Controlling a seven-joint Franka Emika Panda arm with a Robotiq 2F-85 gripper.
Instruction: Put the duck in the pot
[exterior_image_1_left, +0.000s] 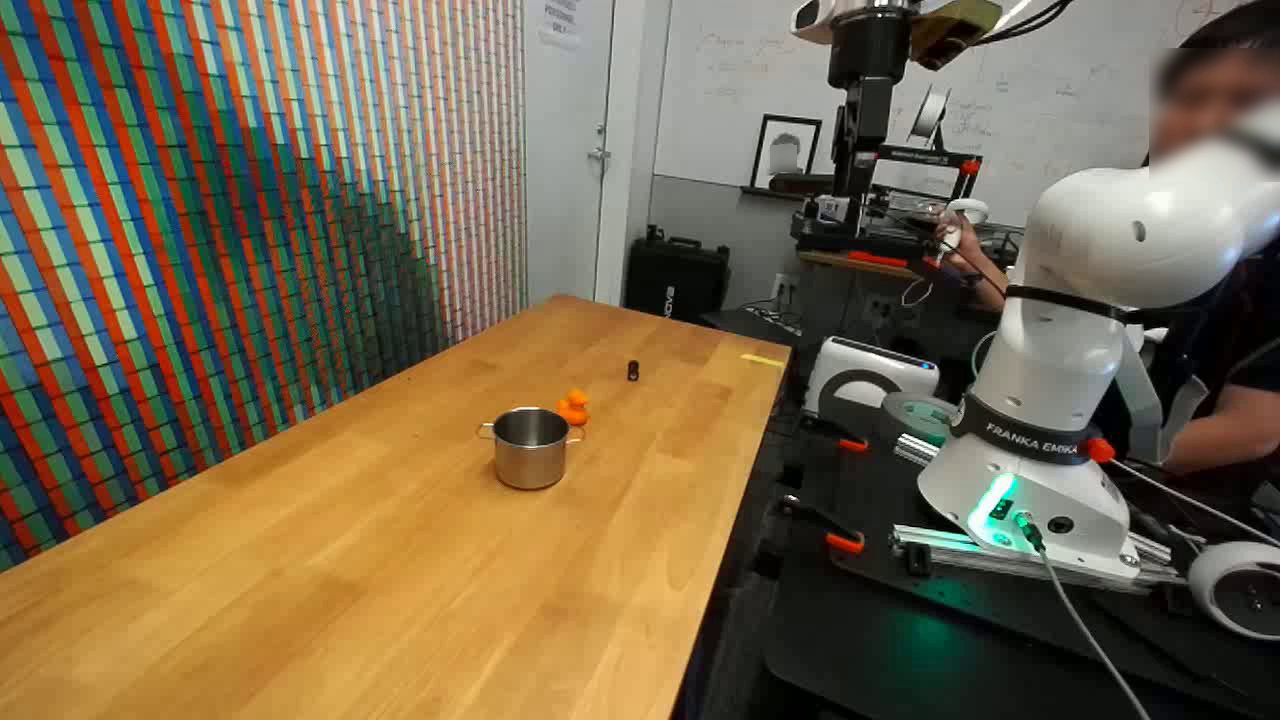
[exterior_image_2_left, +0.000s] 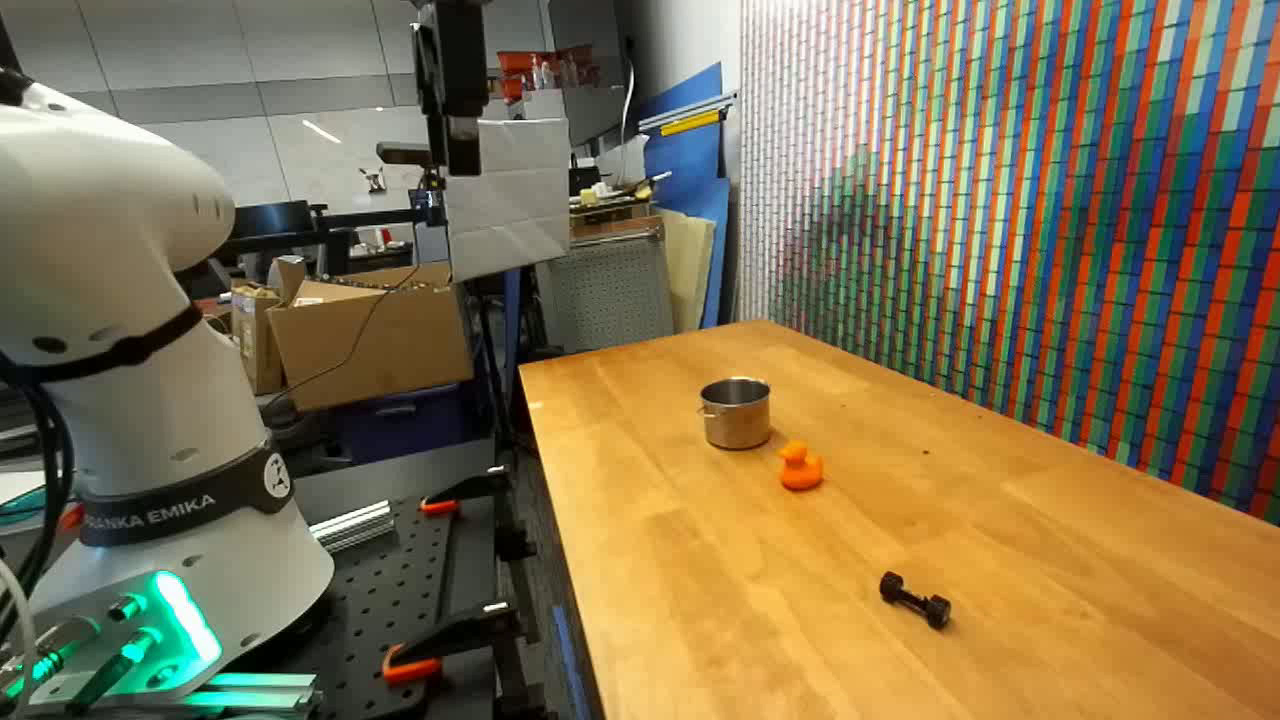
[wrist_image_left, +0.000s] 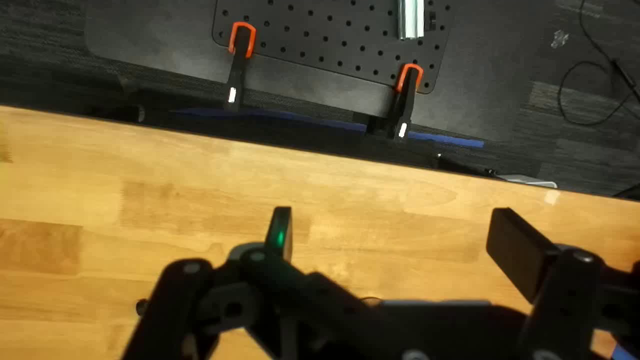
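The duck (exterior_image_1_left: 574, 408) is a small orange toy standing upright on the wooden table; it also shows in an exterior view (exterior_image_2_left: 801, 470). The pot (exterior_image_1_left: 531, 458) is a small silver metal vessel with two thin wire handles, upright close beside the duck; an exterior view also shows it (exterior_image_2_left: 737, 422). The inside that shows in the pot looks bare. My gripper (wrist_image_left: 392, 232) is open with nothing between its fingers, high above the tabletop and apart from both things. In the wrist view the duck is hidden, and only a thin loop, perhaps a pot handle, peeks past the gripper.
A small black dumbbell (exterior_image_2_left: 914, 600) lies on the table (exterior_image_2_left: 700, 620) on the duck's side away from the pot. Clamps with orange tips (wrist_image_left: 241, 42) sit on the black robot stand across a gap from the table edge. A colourful wall (exterior_image_1_left: 250, 200) borders the table's far side.
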